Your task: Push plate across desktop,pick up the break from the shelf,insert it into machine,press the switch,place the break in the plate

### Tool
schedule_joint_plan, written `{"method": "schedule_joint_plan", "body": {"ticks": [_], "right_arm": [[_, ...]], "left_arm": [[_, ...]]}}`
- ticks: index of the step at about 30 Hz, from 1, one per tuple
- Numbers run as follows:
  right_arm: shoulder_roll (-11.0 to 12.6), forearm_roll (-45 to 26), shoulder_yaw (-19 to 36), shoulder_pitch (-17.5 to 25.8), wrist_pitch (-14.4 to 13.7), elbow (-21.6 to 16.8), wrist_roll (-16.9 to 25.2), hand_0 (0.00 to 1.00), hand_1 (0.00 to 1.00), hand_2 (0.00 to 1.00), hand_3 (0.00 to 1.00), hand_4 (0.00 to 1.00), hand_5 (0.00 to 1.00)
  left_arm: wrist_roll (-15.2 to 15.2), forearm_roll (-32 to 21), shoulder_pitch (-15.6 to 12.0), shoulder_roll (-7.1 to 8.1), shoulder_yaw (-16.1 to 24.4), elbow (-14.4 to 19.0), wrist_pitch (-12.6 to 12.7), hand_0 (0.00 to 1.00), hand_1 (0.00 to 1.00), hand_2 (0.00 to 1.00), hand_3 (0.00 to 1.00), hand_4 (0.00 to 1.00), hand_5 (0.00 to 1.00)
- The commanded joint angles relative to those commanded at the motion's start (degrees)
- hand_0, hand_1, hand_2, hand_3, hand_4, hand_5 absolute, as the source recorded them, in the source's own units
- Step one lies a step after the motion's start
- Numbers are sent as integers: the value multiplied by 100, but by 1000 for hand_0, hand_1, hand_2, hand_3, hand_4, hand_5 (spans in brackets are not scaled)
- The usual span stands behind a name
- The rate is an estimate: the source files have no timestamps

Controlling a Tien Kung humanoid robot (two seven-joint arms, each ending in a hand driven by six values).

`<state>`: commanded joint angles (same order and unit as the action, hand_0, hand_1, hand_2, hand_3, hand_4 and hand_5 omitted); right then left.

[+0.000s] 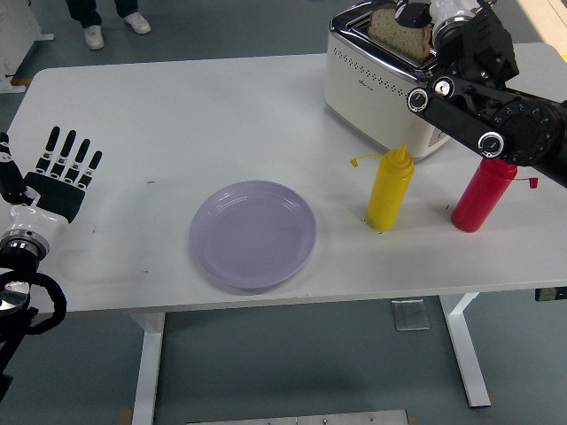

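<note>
Plate (252,234): near centre of the table, empty. Bread (400,32): standing in the toaster (376,75), far right, top protruding. Right hand (443,19): above the slot; grip cannot be told. Left hand (58,173): resting near left, fingers extended, empty. Outstanding, by judgement: transfer of bread to plate.
</note>
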<state>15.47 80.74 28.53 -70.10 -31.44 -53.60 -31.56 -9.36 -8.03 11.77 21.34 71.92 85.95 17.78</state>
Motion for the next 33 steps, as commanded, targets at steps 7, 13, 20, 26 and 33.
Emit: {"method": "schedule_joint_plan", "body": {"ticks": [7,13,20,26,33], "right_arm": [[802,1073,960,678,426,-959,466,491,553,647,571,172,2],[1534,1925,1794,1296,1297,-1779,755,447,502,598,523,110,2],[2071,2308,2353,1813,2141,-2101,1198,485,465,574,500,73,2],[2446,2109,2428,2368,2392,-2228,1673,485,406,541,461,123,2],[2524,1995,2411,2867,2368,-2154,2048,456,361,533,451,157,2]], "left_arm": [[100,-196,-60,6,82,162,-4,808,744,704,714,783,998],[179,-383,-139,-10,202,222,-21,805,747,709,716,782,998],[291,-573,-148,-38,243,235,-48,805,748,711,720,782,998],[485,-740,-148,-69,288,241,-72,804,749,713,721,780,998],[646,-852,-137,-86,316,243,-107,801,751,713,723,777,998]]}}
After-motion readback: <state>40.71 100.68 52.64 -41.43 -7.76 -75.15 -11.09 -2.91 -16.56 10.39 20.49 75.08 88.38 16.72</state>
